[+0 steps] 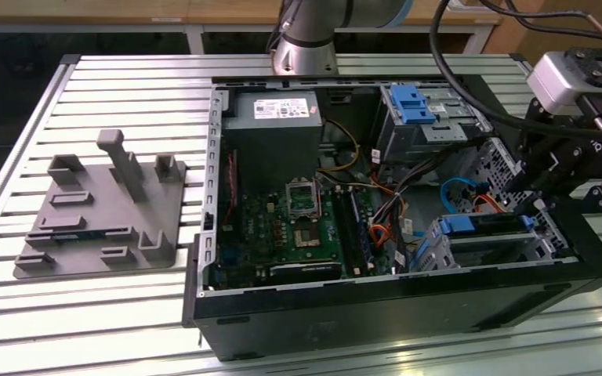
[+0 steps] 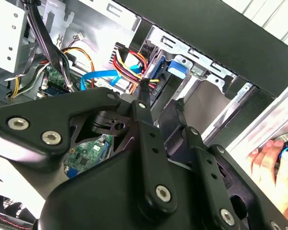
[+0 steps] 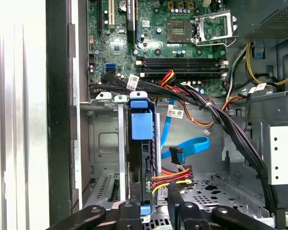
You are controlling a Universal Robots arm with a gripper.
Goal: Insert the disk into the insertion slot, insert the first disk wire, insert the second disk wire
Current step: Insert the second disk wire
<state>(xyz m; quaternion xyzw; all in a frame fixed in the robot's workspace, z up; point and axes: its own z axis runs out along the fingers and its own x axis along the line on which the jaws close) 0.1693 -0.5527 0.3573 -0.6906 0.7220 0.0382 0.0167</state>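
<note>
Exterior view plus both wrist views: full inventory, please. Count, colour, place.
table: one, silver slatted, under everything
computer case: one, black, open, on the table
fixture plate: one, grey with posts, to the exterior view's left of the case
power supply: one, grey, inside the case
motherboard: one, green, case floor
drive cage: one, silver with blue latch, case's upper corner at the exterior view's right
insertion slot: one, silver, case's lower corner at the exterior view's right
disk: one, blue carrier, in the insertion slot
flat cable: one, blue, beside the disk
wire bundle: one, red, yellow and black, beside the disk
hand: one, a person's, outside the case
arm: one, silver-grey, beyond the case
gripper: one, black, by the disk
</note>
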